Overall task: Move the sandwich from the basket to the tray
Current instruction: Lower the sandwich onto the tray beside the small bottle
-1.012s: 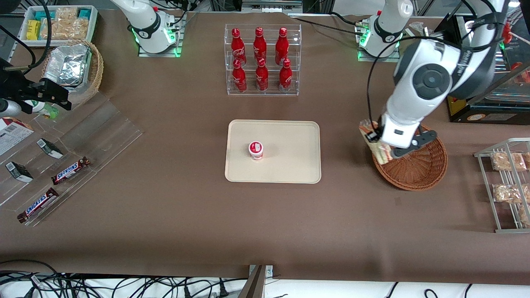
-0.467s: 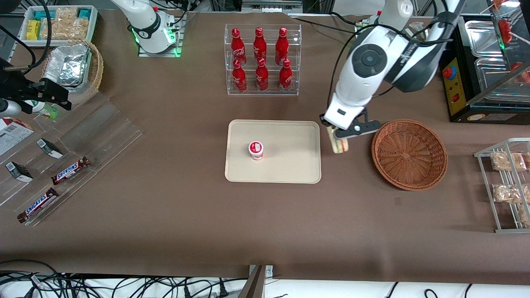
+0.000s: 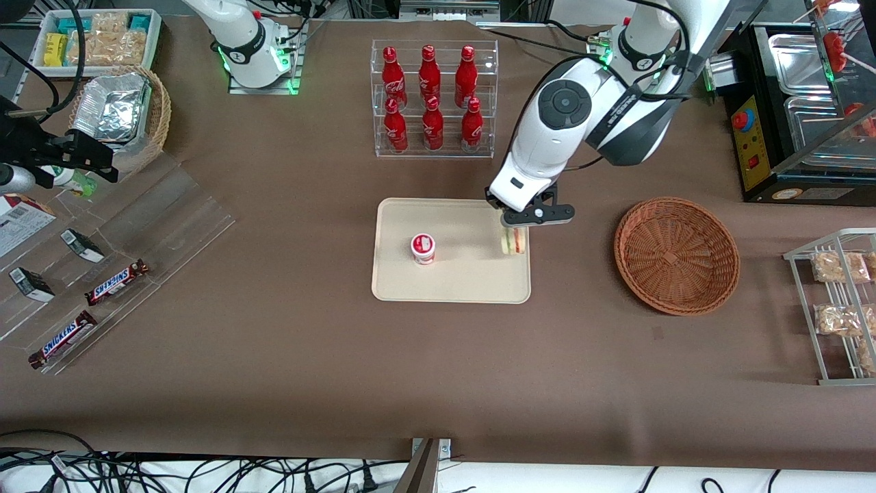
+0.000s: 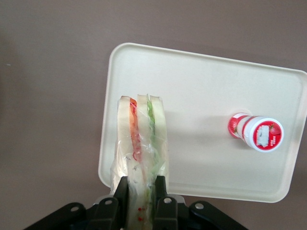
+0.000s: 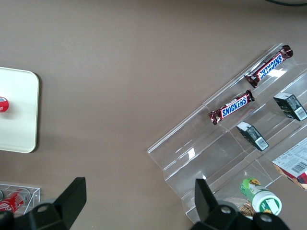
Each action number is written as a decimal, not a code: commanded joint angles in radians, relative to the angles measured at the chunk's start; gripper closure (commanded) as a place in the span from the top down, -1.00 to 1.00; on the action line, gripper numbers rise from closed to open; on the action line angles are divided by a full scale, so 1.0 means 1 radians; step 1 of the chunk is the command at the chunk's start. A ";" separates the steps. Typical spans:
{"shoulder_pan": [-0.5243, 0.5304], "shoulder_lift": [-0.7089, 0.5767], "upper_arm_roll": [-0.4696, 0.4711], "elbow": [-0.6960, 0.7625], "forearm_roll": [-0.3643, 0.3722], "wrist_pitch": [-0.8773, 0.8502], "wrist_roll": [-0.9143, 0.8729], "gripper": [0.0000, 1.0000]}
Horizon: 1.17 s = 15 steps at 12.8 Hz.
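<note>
We carry the sandwich (image 4: 140, 143) (image 3: 514, 233), clenched in our tool, over the tray's (image 3: 465, 287) three-o'clock edge; next, lower and release.

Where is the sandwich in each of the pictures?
Front view: the sandwich hangs from the gripper over the tray edge nearest the basket.
Left wrist view: the sandwich is pinched upright in the gripper, above the tray.
Right wrist view: not in it.
Shared landmark: the small red-lidded cup on the tray.
</note>
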 commanded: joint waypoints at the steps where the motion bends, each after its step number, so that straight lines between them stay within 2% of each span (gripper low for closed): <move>1: -0.025 0.049 0.001 0.004 -0.001 0.072 -0.015 -0.48; 2: -0.028 0.061 0.003 0.004 0.014 0.086 -0.015 -0.48; 6: -0.040 0.135 0.000 0.005 0.170 0.177 -0.130 -0.48; 15: -0.048 0.219 0.001 0.014 0.349 0.209 -0.247 -0.48</move>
